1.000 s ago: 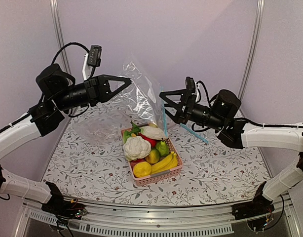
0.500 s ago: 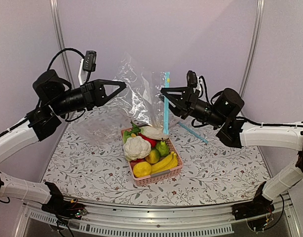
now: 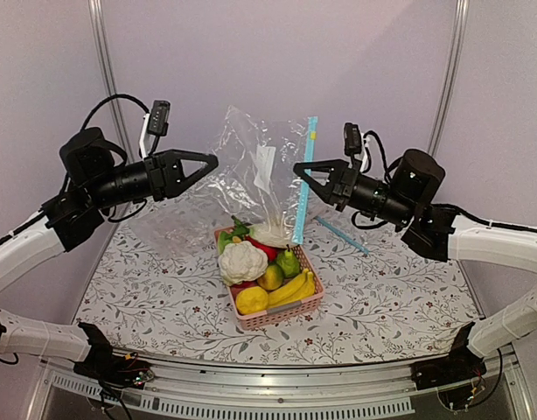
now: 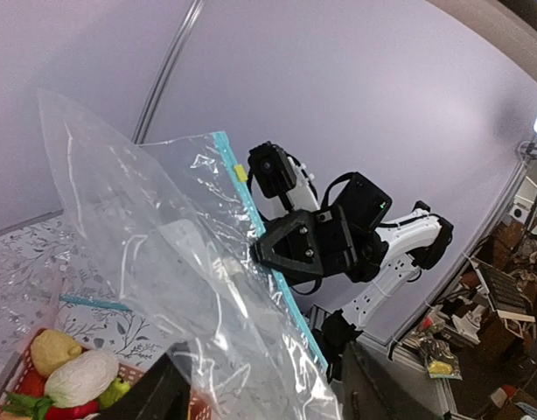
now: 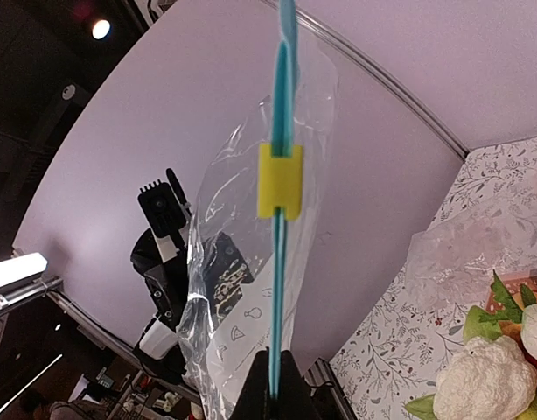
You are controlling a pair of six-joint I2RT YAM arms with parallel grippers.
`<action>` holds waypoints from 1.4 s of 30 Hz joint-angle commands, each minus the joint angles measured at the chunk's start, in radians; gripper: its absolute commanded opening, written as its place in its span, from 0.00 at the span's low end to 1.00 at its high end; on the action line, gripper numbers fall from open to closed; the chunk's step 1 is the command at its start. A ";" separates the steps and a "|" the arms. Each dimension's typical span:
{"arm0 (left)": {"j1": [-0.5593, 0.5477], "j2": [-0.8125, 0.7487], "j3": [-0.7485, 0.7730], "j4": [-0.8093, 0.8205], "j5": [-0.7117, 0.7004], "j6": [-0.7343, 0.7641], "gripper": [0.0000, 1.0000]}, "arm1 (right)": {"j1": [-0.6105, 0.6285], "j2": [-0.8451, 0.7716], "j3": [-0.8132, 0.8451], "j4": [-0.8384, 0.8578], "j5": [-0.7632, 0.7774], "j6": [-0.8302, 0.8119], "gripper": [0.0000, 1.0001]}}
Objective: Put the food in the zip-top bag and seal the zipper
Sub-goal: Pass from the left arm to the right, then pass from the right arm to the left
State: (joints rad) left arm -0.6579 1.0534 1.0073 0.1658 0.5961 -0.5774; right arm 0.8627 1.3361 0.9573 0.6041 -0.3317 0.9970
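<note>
zip-top bag (image 3: 251,166) hangs above pink basket (image 3: 286,313); cauliflower (image 3: 242,261) inside

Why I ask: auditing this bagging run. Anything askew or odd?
Yes: the zip-top bag hangs in mid-air by the pink basket, turned sideways so its zipper stands nearly upright, pinched by the right gripper. The lemon sits in the basket.

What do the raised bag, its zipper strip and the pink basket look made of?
The zip-top bag: thin clear plastic film, glossy, judging by crinkles and glints. The zipper: stiffer light-blue plastic, matte, hanging straight; its yellow slider looks plastic too. The basket: pink moulded plastic lattice, probably rigid.
</note>
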 commanded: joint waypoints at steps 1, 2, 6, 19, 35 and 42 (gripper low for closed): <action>0.044 -0.026 0.041 -0.241 -0.058 0.080 0.73 | 0.013 -0.064 0.065 -0.323 0.072 -0.179 0.00; 0.056 -0.036 0.052 -0.292 -0.081 0.102 0.80 | 0.017 -0.074 0.079 -0.370 0.075 -0.204 0.00; 0.125 -0.078 0.089 -0.461 -0.180 0.183 0.97 | 0.023 -0.099 0.148 -0.546 0.071 -0.307 0.00; 0.192 0.036 0.318 -0.696 0.016 0.489 1.00 | 0.123 0.043 0.517 -1.136 -0.106 -0.586 0.00; 0.077 0.144 0.369 -0.732 0.272 0.574 1.00 | 0.215 0.210 0.653 -1.219 -0.295 -0.601 0.00; 0.031 0.184 0.364 -0.745 0.288 0.574 0.82 | 0.217 0.230 0.666 -1.221 -0.308 -0.606 0.00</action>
State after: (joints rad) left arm -0.6037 1.2133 1.3701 -0.5491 0.8608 -0.0162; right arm 1.0733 1.5482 1.5948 -0.6014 -0.6151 0.4026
